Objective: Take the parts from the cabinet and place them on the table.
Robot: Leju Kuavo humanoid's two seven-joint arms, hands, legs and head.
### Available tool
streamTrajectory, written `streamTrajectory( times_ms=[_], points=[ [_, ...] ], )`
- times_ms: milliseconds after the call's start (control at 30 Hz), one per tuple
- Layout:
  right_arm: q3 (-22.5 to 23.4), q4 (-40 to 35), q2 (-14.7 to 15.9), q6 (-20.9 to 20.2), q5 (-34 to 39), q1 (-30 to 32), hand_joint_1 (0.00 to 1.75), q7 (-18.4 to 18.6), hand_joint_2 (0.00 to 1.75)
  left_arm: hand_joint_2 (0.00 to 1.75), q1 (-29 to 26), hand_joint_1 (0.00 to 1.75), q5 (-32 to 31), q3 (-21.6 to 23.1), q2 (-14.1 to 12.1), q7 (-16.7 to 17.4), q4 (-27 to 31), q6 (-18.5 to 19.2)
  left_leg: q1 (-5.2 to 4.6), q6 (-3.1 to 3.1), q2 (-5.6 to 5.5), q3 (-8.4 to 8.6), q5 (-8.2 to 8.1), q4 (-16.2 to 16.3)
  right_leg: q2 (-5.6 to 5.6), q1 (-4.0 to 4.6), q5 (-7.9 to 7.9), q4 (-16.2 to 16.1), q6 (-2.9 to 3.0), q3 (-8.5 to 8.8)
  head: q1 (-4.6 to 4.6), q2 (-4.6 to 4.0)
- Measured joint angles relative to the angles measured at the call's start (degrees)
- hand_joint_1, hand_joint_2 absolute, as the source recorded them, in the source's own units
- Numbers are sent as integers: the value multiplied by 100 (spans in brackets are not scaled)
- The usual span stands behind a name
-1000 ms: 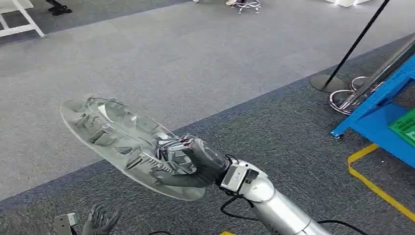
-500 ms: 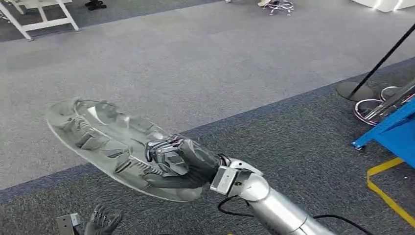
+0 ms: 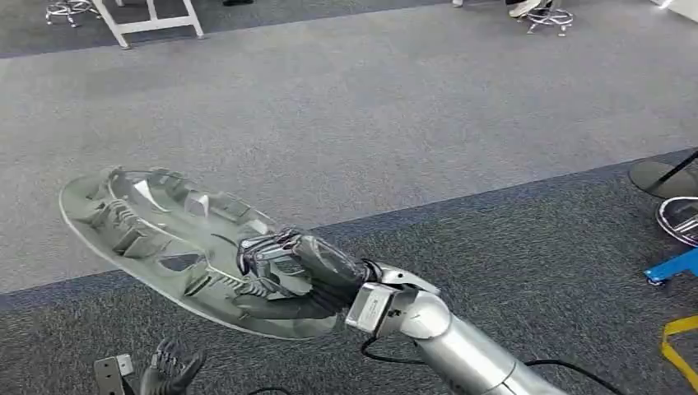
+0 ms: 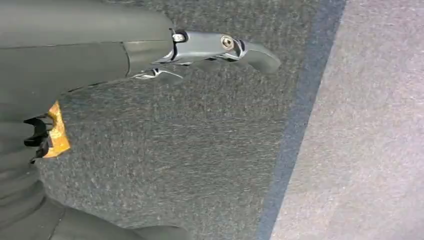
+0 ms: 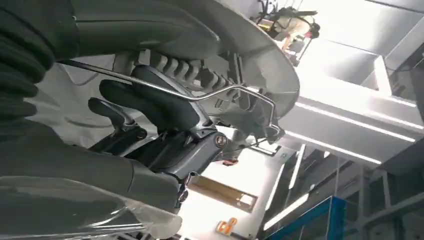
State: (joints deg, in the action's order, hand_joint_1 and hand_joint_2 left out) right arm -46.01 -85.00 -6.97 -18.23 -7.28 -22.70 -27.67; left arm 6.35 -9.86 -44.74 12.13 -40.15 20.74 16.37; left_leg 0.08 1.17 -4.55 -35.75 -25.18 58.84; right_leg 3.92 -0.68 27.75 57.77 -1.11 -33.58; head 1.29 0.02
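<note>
Above the carpet: the right hand [image 3: 300, 276] grips a grey ribbed oval part [image 3: 156, 230], held out flat and slightly tilted over the floor, off any table.
Right fingers: clenched over the part's near rim, thumb beneath it.
Left hand [image 3: 171, 366]: low at the picture's lower edge, fingers apart and holding nothing.
Floor: a pale grey carpet [image 3: 346, 107] meets a darker grey carpet [image 3: 527, 247] along a slanting seam.
Surroundings: white frame legs [image 3: 152, 20] and a chrome stool base [image 3: 547, 15] stand far off; a black stand base [image 3: 663, 177], a chrome ring [image 3: 679, 218], a blue frame corner [image 3: 671, 267] and a yellow floor line [image 3: 679, 341] lie at the right edge, well apart from the part.
Right wrist view: the part's ribbed upper face, a thin wire [image 5: 200, 95] running across it, and the dark fingers [image 5: 165, 107] pressed against its ribs.
Left wrist view: the left fingers [image 4: 220, 47] held straight over dark carpet.
</note>
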Motion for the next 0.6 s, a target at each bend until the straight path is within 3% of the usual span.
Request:
streamTrajectory(
  times_ms=[100, 133, 167, 200, 267, 300, 333, 367, 433, 467, 500, 600],
  points=[
    [-22, 2, 0, 0, -15, -19, 175, 11, 175, 175, -38, 0, -2, 4, 0, 0, 4, 0, 55, -115, -109, -24, 40, -51, -85, 47, -8, 30, 41, -1, 0, 0],
    [-31, 2, -7, -2, -31, -31, 175, 24, 175, 175, -44, 0, -2, 7, -9, 0, 13, -2, 54, -135, -40, -40, 0, -8, -158, -1, -40, -27, 90, 39, 2, 0],
    [-35, 2, -7, 0, -39, -33, 175, 35, 175, 175, -39, 0, 2, 15, -7, 0, 20, -2, 21, -162, 172, -83, -85, 112, -204, 3, -34, -34, 109, 60, 28, 0],
    [-44, 2, -7, 0, -44, -57, 175, 35, 175, 175, -23, 0, 2, 37, -7, 0, 20, -4, 29, -193, 301, -239, -289, 471, -265, 9, -20, -31, 136, 78, 53, 0],
    [-76, 2, -7, 7, -76, -79, 175, 44, 175, 175, -12, 0, 15, 57, -7, 0, 22, -22, 49, -235, 384, -663, -670, 1369, -395, 27, 7, -26, 168, 101, 46, 0],
    [-96, 4, -7, 9, -87, -83, 175, 50, 175, 175, -22, 0, 22, 68, -7, 0, 20, -28, 56, -249, 388, -817, -745, 1681, -449, 33, 18, -25, 176, 110, 55, 0],
    [-116, 4, -7, 15, -100, -85, 175, 57, 175, 175, -36, 0, 30, 81, -7, 0, 22, -35, 62, -254, 389, -827, -668, 1689, -498, 35, 32, -25, 171, 123, 46, 0],
    [-122, 4, -7, 17, -109, -89, 175, 59, 175, 175, -43, 0, 39, 85, -7, 0, 22, -35, 63, -249, 397, -722, -495, 1465, -540, 40, 45, -25, 170, 138, 53, 0],
    [-140, 2, -7, 17, -116, -109, 175, 61, 175, 175, -39, 0, 61, 87, -9, 0, 24, -35, 54, -205, 486, -203, 24, 448, -626, 50, 87, -24, 150, 200, 48, 0],
    [-153, 2, -7, 15, -120, -122, 175, 61, 175, 175, -36, 0, 63, 92, -9, 0, 33, -35, 24, -169, 669, -11, 81, 52, -662, 56, 112, -29, 127, 226, 46, 0],
    [-160, 2, -7, 17, -129, -134, 175, 59, 175, 175, -21, 0, 70, 98, -9, 0, 33, -35, -48, -121, 729, 39, 19, -50, -693, 107, 131, -11, 92, 211, 48, 0],
    [-186, 2, -7, 24, -151, -142, 175, 61, 175, 175, -40, 0, 112, 116, -9, 0, 35, -53, -62, -48, 607, 9, -2, -37, -829, 97, 152, -60, 21, 246, 39, 0]
  ],
)
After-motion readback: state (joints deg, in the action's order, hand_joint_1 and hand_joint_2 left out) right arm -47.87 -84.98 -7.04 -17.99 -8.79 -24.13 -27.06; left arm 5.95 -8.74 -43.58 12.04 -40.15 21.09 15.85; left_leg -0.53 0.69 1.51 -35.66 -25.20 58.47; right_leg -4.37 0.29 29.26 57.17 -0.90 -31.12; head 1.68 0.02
